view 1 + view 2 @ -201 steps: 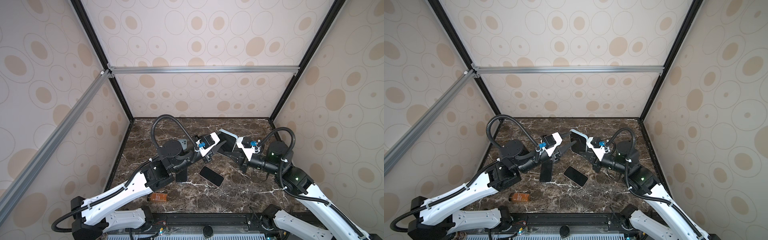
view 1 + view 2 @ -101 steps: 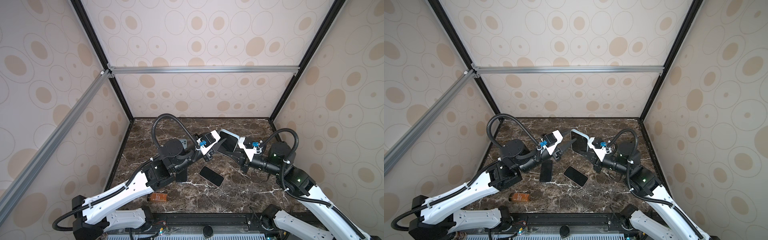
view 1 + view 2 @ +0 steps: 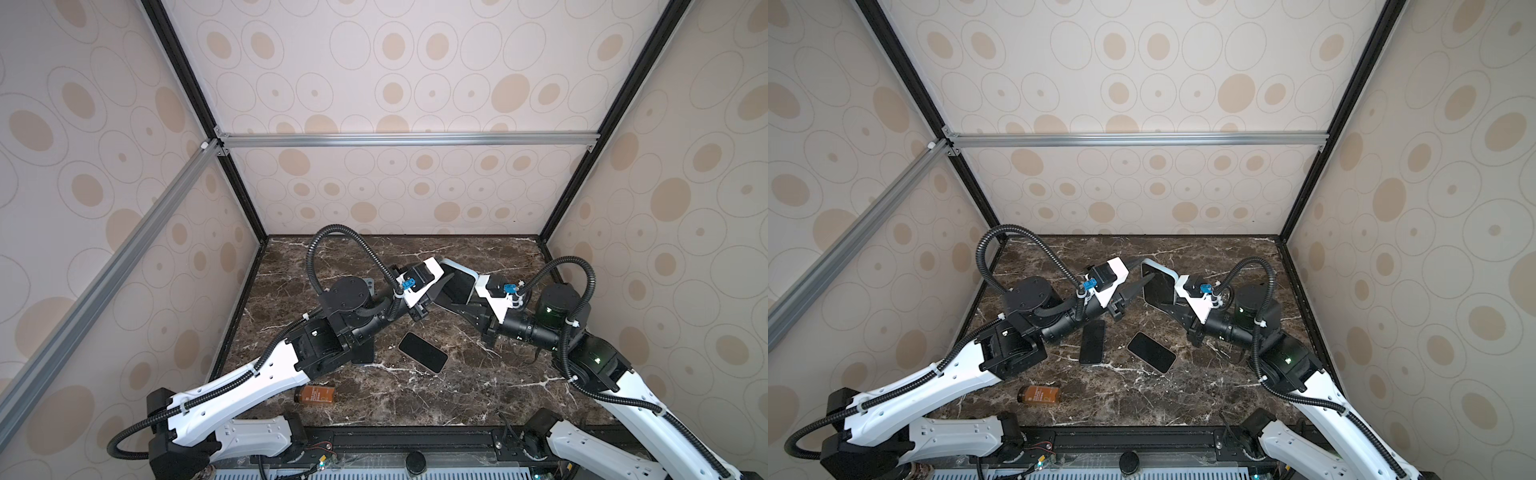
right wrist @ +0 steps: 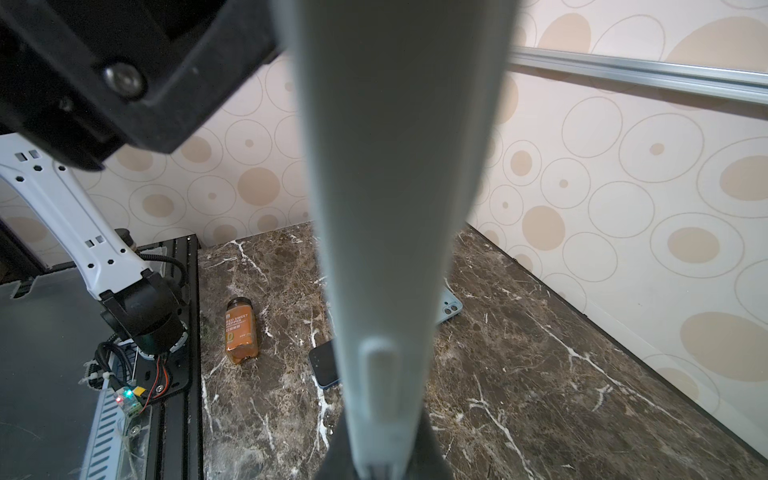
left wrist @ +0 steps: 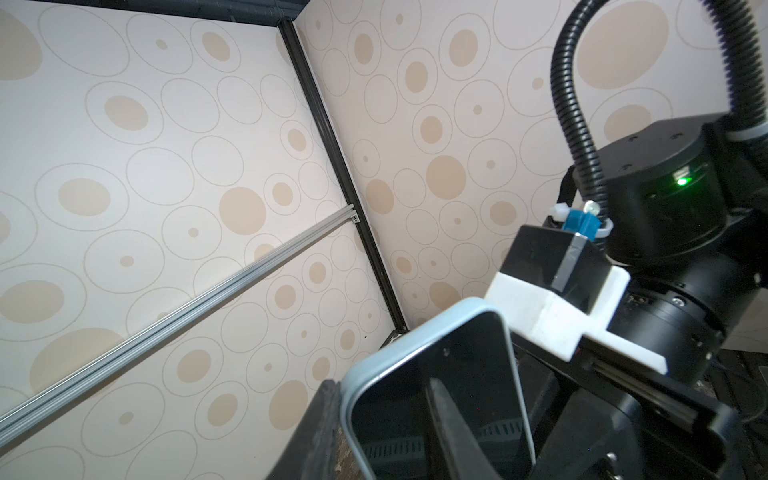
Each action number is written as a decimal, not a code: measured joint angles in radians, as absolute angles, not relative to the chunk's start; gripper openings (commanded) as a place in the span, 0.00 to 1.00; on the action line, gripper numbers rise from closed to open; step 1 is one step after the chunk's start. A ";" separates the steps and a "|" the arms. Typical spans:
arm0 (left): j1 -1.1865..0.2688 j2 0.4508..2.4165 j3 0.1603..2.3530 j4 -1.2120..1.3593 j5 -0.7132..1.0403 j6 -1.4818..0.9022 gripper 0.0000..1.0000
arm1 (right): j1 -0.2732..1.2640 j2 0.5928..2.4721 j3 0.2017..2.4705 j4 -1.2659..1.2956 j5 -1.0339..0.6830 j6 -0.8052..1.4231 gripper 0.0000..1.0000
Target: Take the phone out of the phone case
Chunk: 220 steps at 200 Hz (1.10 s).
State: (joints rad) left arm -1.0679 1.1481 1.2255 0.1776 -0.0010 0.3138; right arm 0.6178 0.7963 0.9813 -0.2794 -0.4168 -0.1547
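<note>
Phone case (image 4: 386, 208) with phone (image 5: 395, 415), clamped in my right gripper (image 3: 1169, 307); left gripper (image 3: 1138, 277) jaws straddle its edge, pinching or not I cannot tell. Crooked prying could drop it.

In the right wrist view the phone case (image 4: 390, 208) is sitting so close to the lens that it is blurring into a pale strip. It is covering most of a dark phone (image 4: 323, 368) on the worktop (image 4: 540, 353), and all but a light-blue corner (image 4: 452, 306) with two lenses, which could be a phone or a case. The right pincer (image 4: 384, 461), clamped on the case, is showing only as dark slivers at the picture's edge. In the left wrist view the edge is cutting off the case's lower part. Whether the left pincer (image 5: 380, 384) is touching the case is not showing. In a top view the left arm (image 3: 266, 365) is hiding most of a black phone (image 3: 365, 355).
</note>
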 measured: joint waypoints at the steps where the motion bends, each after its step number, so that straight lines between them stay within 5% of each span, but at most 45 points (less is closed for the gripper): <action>1: -1.068 1.148 1.225 0.178 -0.002 0.312 0.42 | 0.618 0.796 0.981 -0.279 -0.416 -0.155 0.00; 44: -1.074 1.148 1.225 0.188 -0.032 0.319 0.50 | 0.618 0.795 0.981 -0.285 -0.334 -0.146 0.00; 102: -1.075 1.149 1.225 0.190 -0.043 0.323 0.34 | 0.618 0.799 0.981 -0.300 -0.314 -0.144 0.00; 220: -1.076 1.161 1.225 0.189 -0.044 0.323 0.27 | 0.618 0.804 0.981 -0.300 -0.379 -0.142 0.00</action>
State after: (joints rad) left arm -1.0756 1.1610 1.2251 0.1894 -0.0437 0.3229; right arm 0.6178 0.8036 0.9813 -0.2996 -0.3786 -0.1421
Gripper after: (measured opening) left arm 0.270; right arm 0.122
